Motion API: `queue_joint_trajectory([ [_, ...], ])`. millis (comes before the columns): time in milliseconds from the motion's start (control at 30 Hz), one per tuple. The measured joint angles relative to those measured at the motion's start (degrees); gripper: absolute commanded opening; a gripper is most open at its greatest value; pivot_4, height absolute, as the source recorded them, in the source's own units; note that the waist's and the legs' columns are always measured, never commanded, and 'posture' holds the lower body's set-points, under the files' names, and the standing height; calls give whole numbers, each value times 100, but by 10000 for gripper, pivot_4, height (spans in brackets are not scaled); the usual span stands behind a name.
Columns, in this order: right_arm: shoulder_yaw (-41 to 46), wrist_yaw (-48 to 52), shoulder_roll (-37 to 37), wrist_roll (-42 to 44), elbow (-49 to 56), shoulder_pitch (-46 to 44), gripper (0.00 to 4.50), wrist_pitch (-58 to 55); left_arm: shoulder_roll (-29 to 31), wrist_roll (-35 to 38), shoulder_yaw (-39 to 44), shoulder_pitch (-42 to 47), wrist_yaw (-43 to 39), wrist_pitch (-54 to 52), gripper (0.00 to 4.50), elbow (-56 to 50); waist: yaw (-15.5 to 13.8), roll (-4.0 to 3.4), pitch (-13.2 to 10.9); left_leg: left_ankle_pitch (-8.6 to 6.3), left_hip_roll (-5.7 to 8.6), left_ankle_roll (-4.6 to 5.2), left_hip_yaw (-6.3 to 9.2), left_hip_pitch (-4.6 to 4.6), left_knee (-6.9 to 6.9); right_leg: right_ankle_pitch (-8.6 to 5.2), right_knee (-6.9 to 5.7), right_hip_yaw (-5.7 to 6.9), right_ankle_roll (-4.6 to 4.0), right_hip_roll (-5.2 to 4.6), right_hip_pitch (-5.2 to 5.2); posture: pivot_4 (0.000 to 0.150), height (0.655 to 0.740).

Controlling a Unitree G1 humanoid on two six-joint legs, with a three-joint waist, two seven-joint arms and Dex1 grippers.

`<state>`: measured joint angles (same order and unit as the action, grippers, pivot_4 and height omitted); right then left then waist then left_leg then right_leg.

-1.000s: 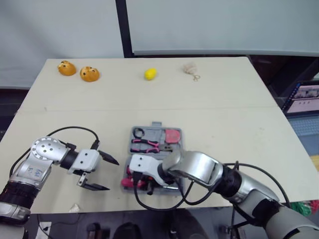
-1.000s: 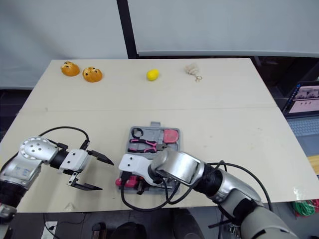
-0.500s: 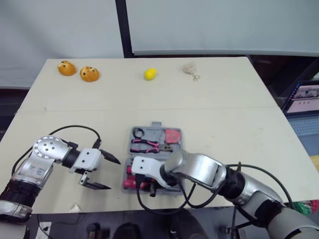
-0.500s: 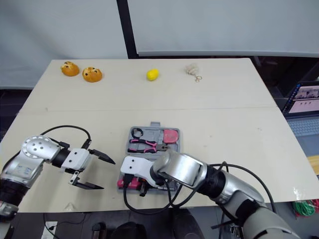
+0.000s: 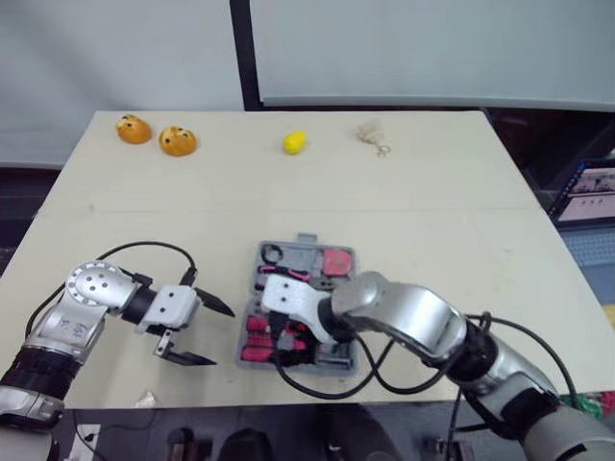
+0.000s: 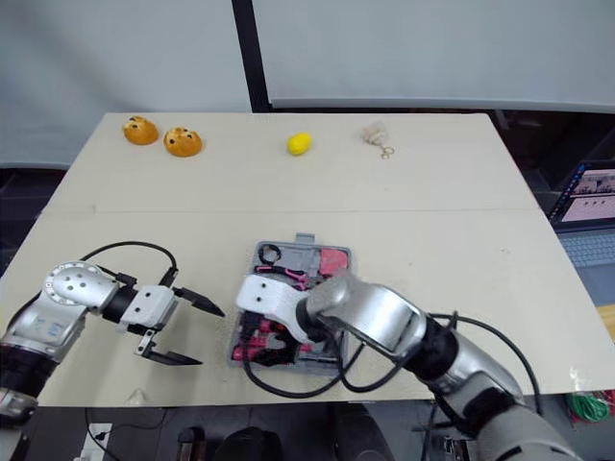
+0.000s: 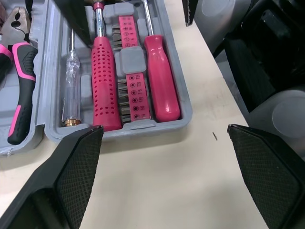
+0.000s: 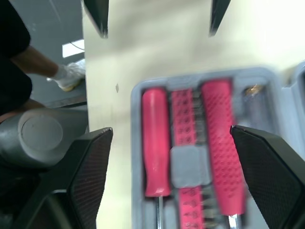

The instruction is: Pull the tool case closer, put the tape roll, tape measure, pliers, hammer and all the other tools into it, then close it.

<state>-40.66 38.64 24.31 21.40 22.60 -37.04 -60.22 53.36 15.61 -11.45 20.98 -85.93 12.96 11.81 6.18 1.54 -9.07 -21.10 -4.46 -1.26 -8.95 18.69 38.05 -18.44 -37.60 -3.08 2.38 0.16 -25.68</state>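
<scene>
The shiny right arm (image 5: pixel 408 312) hides part of the open grey plastic tool case (image 5: pixel 306 252), near the front edge of the pale wooden table (image 5: pixel 432 211). Over its bumpy pink handles (image 7: pixel 106 81) the right gripper (image 8: pixel 170 130) is spread wide. Beside the case, the left gripper (image 5: pixel 222 337) is wide too. Both are empty.

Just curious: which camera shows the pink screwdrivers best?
Left wrist view: pink screwdrivers with handles and shafts close up. Right wrist view shows handles; in the eye views the right arm partly hides them.

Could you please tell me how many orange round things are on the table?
2. The first orange thing sits far left on the table; the second orange thing lies right of it. None seems hidden.
</scene>
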Motion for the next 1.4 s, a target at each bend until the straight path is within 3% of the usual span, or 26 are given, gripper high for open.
queue_joint_trajectory([
  [100, 136, 80, 25, -137, -118, 831, 34195, 1162, -32, 11, 0, 2, 0, -75, 45000, -14, 22, 0, 0, 0, 0, 0, -9, -5, 3, 3, -5, -6, 5, 3, 1, 1500, 7400],
  [200, 267, 180, -26, -357, -461, 1329, 19730, 2198, -76, 13, 0, 7, 0, -99, 45000, -33, 34, 1, -1, 3, -1, -6, -16, -22, 3, 3, -17, -15, 4, 9, 7, 1500, 7400],
  [300, 365, 205, -150, -451, -700, 1525, 3726, 2574, -76, 13, 0, 7, 0, -106, 45000, -32, 19, 1, -1, 4, -2, -7, -16, -25, 2, 2, -19, -15, 2, 11, 8, 1500, 7400],
  [333, 373, 206, -211, -459, -735, 1544, 426, 2619, -76, 13, 0, 11, 0, -107, 45000, -32, 19, 1, -1, 4, -2, -7, -17, -25, 2, 2, -19, -16, 2, 11, 8, 1500, 7400],
  [633, 343, 258, -280, -900, -1165, 1697, 426, 2864, -152, 12, -1, 114, 0, -129, 45000, -23, -1, 2, -1, 3, -2, -6, -19, -25, 4, 1, -17, -16, 2, 9, 9, 1500, 7400],
  [1067, 134, 207, -259, -1587, -720, 1826, 426, 2308, -381, -47, -26, 421, 1, -141, 45000, 197, -8, 19, 43, 1, -4, -10, -20, -42, -2, -4, -19, -17, -7, 13, 22, 1500, 7400],
  [1267, 913, 295, -341, -953, -252, 2162, 426, 2086, -612, -306, -68, 806, 6, -157, 45000, 956, -32, 15, 31, 1, -6, -11, -24, -34, 5, -3, -23, -19, -4, 18, 15, 1500, 7400],
  [1400, 2023, 474, 429, -407, 634, 2162, 426, 1608, -863, -573, -105, 1171, 11, 97, 45000, 1712, -135, 18, 32, -1, -2, -6, -23, -32, 11, 0, -19, -18, 0, 16, 17, 1500, 7400],
])
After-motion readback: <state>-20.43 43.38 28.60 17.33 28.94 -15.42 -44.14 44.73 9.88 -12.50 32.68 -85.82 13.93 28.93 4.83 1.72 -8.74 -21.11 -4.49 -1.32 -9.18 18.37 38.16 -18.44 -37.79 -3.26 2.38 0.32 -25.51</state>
